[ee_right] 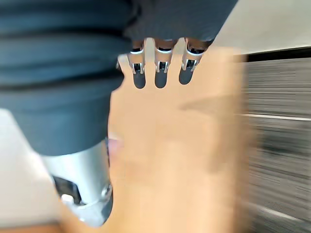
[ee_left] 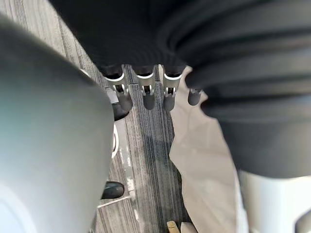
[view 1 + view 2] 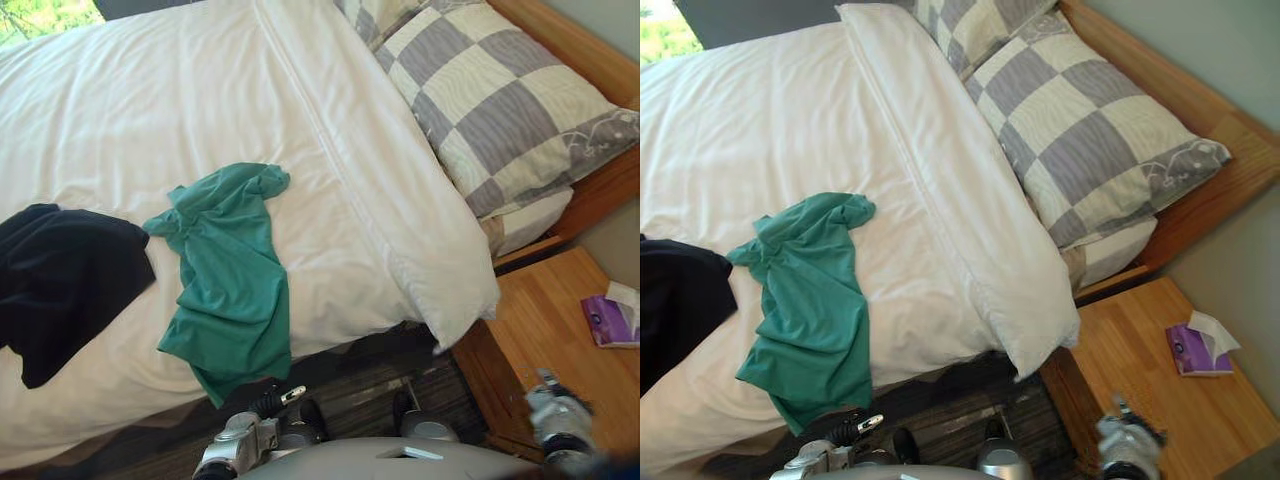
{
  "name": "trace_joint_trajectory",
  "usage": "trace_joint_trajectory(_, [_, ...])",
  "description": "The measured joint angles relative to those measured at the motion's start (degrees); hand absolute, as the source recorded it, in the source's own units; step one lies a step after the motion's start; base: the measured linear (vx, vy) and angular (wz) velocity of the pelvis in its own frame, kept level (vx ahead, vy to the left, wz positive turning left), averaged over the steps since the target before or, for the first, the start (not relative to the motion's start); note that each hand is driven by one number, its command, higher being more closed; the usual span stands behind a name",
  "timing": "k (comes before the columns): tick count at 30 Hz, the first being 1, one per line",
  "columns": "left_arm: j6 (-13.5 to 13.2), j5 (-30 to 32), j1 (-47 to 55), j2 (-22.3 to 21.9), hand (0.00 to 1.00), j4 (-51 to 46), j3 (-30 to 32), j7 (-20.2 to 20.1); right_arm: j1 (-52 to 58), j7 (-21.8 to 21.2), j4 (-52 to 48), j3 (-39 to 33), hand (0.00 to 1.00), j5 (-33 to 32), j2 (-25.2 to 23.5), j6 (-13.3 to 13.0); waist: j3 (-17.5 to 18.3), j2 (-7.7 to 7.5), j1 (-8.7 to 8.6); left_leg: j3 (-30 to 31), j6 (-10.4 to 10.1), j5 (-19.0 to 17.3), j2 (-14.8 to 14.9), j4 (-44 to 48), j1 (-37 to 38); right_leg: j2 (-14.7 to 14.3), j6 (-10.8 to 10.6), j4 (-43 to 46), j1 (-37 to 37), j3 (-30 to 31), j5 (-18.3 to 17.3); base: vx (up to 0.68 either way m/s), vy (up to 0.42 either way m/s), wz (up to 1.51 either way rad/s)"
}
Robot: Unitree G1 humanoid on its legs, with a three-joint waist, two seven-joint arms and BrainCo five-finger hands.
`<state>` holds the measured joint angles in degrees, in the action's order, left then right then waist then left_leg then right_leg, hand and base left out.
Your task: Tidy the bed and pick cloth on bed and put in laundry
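a crumpled teal-green cotton t-shirt (image 3: 228, 285) is lying on the white duvet (image 3: 150, 120), hem drooping over the near edge, beside a black garment (image 3: 60, 275). it's looking light and floppy; bunching its middle seems wisest. left hand (image 2: 148, 94) and right hand (image 1: 161, 73) are hanging straight-fingered, holding nothing.

On the white bed (image 3: 140, 110) lie a green shirt (image 3: 228, 285), a black garment (image 3: 62, 280) beside it, and checked pillows (image 3: 500, 110).
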<state>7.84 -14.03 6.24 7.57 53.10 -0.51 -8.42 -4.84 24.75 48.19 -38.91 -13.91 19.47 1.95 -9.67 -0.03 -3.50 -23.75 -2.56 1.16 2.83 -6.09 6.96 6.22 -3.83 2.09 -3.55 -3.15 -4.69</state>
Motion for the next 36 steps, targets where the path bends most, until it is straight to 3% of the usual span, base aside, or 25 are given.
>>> trace_joint_trajectory(5, [0.8,-1.2,1.4,1.9,0.00,0.0,-0.2,0.0,-2.4,-3.9,-10.0,7.0,1.00,5.2,2.7,-2.4,1.5,-0.52,-0.04,-0.1,0.1,-0.3,0.1,0.0,-0.3,0.1,-0.3,0.6,1.2,0.2,-0.6,-0.07,0.012,-0.01])
trace_joint_trajectory(8, [0.7,-2.2,2.0,2.2,0.00,-0.1,-0.4,0.0,-4.3,-9.8,-14.3,10.8,1.00,1.5,3.2,-3.5,1.9,-0.16,0.09,-0.4,0.4,-0.5,-0.2,0.0,-1.0,0.5,-0.5,0.4,1.2,0.6,-0.5,0.00,0.027,-0.03])
trace_joint_trajectory(9, [0.7,-2.5,2.3,2.3,0.00,0.0,-0.4,-0.1,-5.8,-13.3,-16.1,12.1,1.00,-3.0,3.2,-4.3,2.1,0.04,0.08,-0.5,0.5,-0.5,-0.5,0.0,-1.0,0.8,-1.1,0.3,1.3,0.6,-0.1,0.05,0.042,0.01])
trace_joint_trajectory(11, [0.4,-2.8,2.9,2.5,0.00,0.0,-0.4,-0.2,-8.8,-18.7,-18.3,14.2,1.00,-10.8,3.2,-5.1,2.2,0.26,0.25,-0.5,1.3,0.0,-0.9,0.0,-1.0,1.1,-0.6,0.3,1.3,0.6,0.9,0.06,0.048,-0.01])
trace_joint_trajectory(16, [0.2,-4.7,4.1,2.9,0.00,-0.1,-0.6,-0.4,-18.7,-25.4,-24.3,18.1,1.00,-27.9,3.0,-5.4,0.5,1.04,1.38,0.2,1.6,0.3,-1.3,0.2,-1.1,1.4,-0.3,0.3,1.0,0.0,1.2,0.04,0.025,0.07])
trace_joint_trajectory(21, [-0.1,-9.3,3.5,2.1,0.00,-1.4,-1.9,-0.4,-27.6,-25.6,-30.7,19.8,1.00,-36.9,0.9,-5.6,-4.2,3.81,1.46,0.9,2.4,1.9,-1.0,0.3,-4.7,1.3,0.3,0.6,4.3,-0.4,2.5,-0.08,0.007,0.12])
trace_joint_trajectory(29, [-1.6,-15.4,-0.5,2.3,0.00,-2.4,-4.0,1.7,-29.3,-20.5,-34.7,23.9,1.00,-41.2,-1.7,-7.1,-13.9,7.18,1.48,0.8,3.6,4.3,-0.8,0.4,-11.5,1.1,0.3,0.7,11.4,0.6,5.3,-0.09,0.005,-0.03])
trace_joint_trajectory(36, [-3.1,-17.0,-4.9,1.3,0.00,-2.3,-7.5,2.6,-31.3,-20.9,-20.7,27.1,1.00,-46.4,-2.7,-9.7,-15.8,10.44,3.00,0.8,4.0,5.6,-0.9,0.4,-16.0,1.2,0.3,0.6,15.7,0.1,6.5,0.02,0.007,0.05])
